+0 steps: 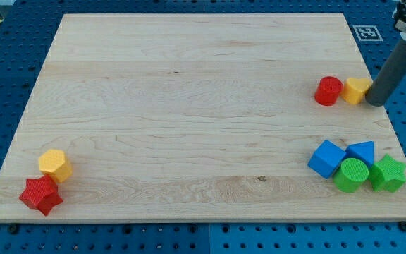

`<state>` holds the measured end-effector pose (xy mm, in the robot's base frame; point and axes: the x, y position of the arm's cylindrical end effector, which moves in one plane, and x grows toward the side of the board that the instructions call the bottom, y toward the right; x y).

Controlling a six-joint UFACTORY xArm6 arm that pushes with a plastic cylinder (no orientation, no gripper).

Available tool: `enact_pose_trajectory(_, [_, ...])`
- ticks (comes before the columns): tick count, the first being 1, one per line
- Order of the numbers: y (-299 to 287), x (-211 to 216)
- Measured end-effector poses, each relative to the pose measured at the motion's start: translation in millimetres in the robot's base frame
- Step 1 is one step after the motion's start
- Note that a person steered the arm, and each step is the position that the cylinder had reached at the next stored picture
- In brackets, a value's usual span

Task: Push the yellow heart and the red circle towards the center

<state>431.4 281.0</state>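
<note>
The red circle (328,91) stands near the board's right edge, in the upper half of the view. The yellow heart (356,90) sits just to its right, touching it or nearly so. My tip (376,101) is at the right side of the yellow heart, right against it, at the board's right edge. The dark rod rises from there toward the view's top right corner.
A blue cube (327,158), a blue triangular block (361,152), a green circle (352,175) and a green star (388,173) cluster at the bottom right. A yellow hexagon (54,165) and a red star (40,195) sit at the bottom left. The wooden board (189,106) lies on a blue pegboard table.
</note>
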Motion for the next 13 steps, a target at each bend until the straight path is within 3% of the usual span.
enact_pose_trajectory(1, [0.0, -0.4])
enact_pose_trajectory(3, [1.2, -46.5])
enact_pose_trajectory(6, [-2.2, -47.1])
enact_pose_trajectory(9, [-37.2, -11.3])
enact_pose_trajectory(13, [-94.5, -11.3])
